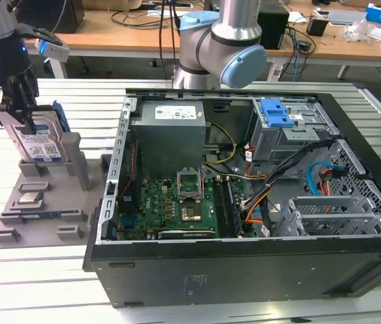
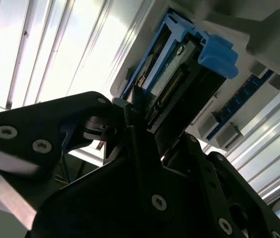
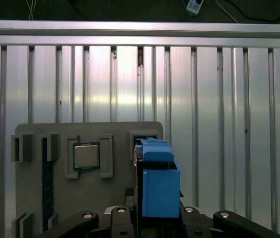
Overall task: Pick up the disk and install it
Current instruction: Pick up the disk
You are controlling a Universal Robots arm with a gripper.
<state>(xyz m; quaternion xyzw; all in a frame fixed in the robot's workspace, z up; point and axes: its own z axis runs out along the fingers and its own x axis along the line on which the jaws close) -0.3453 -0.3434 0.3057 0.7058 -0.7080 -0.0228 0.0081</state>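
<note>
The disk (image 1: 40,138), a silver drive with a white-and-blue label and a blue frame, stands on edge in a slot of the grey holder tray (image 1: 42,223) at the exterior view's left. My gripper (image 1: 16,101) comes down from above, its black fingers pressed against the two flat faces of the disk, shut on it. In the second wrist view the disk (image 2: 172,84) sits between the fingers of the gripper (image 2: 152,131). In the first wrist view the disk's blue frame (image 3: 160,188) rises between the fingers of the gripper (image 3: 152,218), over the tray (image 3: 31,188).
An open computer case (image 1: 244,256) lies in the middle of the slatted metal table. Inside it, at the back right, is a grey drive cage with a blue latch (image 1: 278,115). A small square processor chip (image 1: 30,198) rests on the tray. The arm's base (image 1: 224,40) stands behind the case.
</note>
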